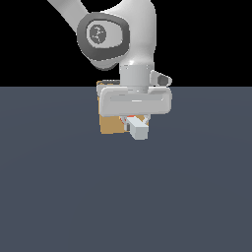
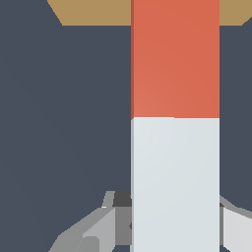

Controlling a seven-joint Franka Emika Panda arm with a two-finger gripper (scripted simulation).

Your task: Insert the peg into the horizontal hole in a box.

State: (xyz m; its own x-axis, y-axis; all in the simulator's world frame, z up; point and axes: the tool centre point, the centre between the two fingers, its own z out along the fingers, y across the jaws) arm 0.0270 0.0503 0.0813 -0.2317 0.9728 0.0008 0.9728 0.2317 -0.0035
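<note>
The peg fills the middle of the wrist view, its orange-red part toward the tan box and its pale part toward my fingers. In the exterior view my gripper is shut on the peg; the pale end sticks out toward the camera and a bit of orange shows behind it. The box stands right behind the gripper, mostly covered by my hand. The hole is hidden behind the peg and gripper. I cannot tell how deep the orange end reaches into the box.
The dark grey-blue floor spreads all around the box. My white arm rises above the box against a black background.
</note>
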